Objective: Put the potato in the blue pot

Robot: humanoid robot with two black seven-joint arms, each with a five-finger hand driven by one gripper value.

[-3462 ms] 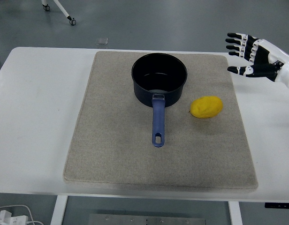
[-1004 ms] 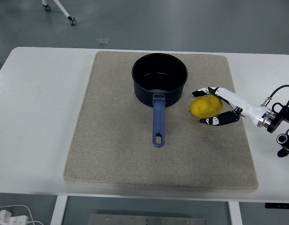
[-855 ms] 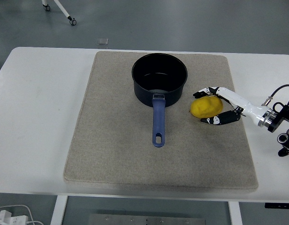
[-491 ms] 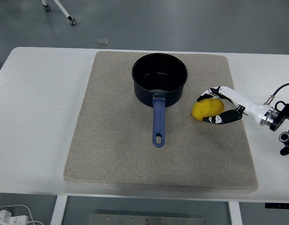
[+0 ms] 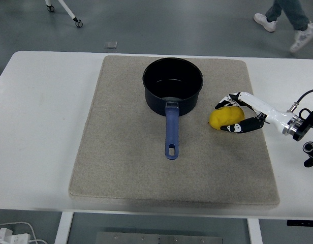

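A yellow potato (image 5: 224,118) lies on the beige mat (image 5: 121,152), to the right of the blue pot (image 5: 172,84). The pot stands upright at the mat's far middle, its inside dark and bare, its blue handle (image 5: 171,131) pointing toward the near edge. My right hand (image 5: 237,113) reaches in from the right edge, low over the mat. Its fingers (image 5: 232,96) curl over the potato's far side and the thumb presses its near side, so the hand is shut on the potato. The left arm is out of view.
The mat covers the middle of the white table (image 5: 39,117). My right wrist with a black cable (image 5: 305,133) lies over the table's right side. A person's legs and shoes (image 5: 286,18) pass on the floor beyond the far edge.
My right hand came down from high at the far right to the potato and closed around it. The potato shifted slightly right and nearer. A person's legs appeared at the top right.
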